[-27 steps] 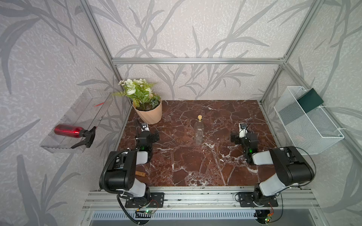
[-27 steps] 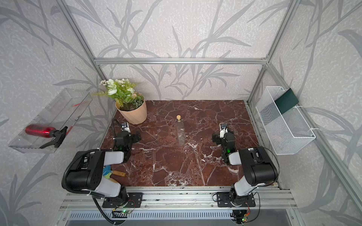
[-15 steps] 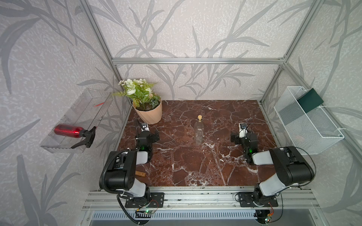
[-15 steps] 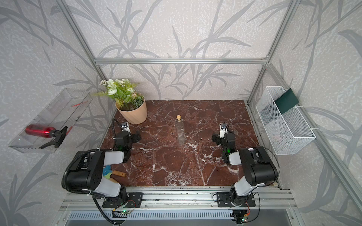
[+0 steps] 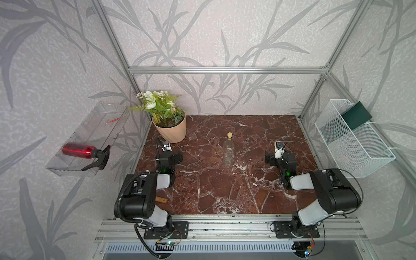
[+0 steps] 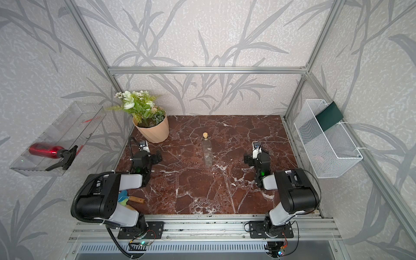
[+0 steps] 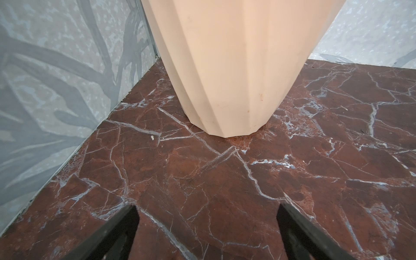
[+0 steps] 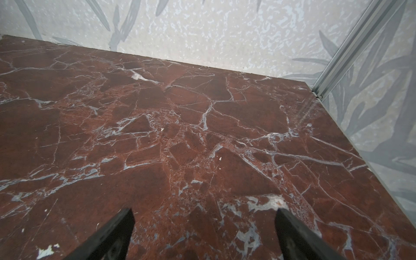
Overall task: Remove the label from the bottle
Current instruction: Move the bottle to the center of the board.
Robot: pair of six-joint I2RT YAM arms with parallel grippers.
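**No change across frames, both arms parked, bottle untouched**

Nothing had moved since the earlier frames: arms, bottle and clutter all sat where they were. The bottle (image 5: 229, 153) (image 6: 207, 154) stood upright mid-table on the marble top (image 5: 213, 191), cork (image 5: 229, 135) in, between the two arms and well apart from both. The label could not be made out on the glass in either top view, being too small to tell.

The left gripper (image 7: 207, 206) had its jaws spread wide and empty, low over the table and facing the flower pot (image 7: 225, 67). The right gripper (image 8: 204, 210) was likewise wide open and empty, over bare marble.

Judged step: pre-approach, nothing engaged yet. The next move likely called for one arm to steady the bottle body. The other would need to find the sticker edge and pinch it finely, since clear glass with a light base looked easy to tip.
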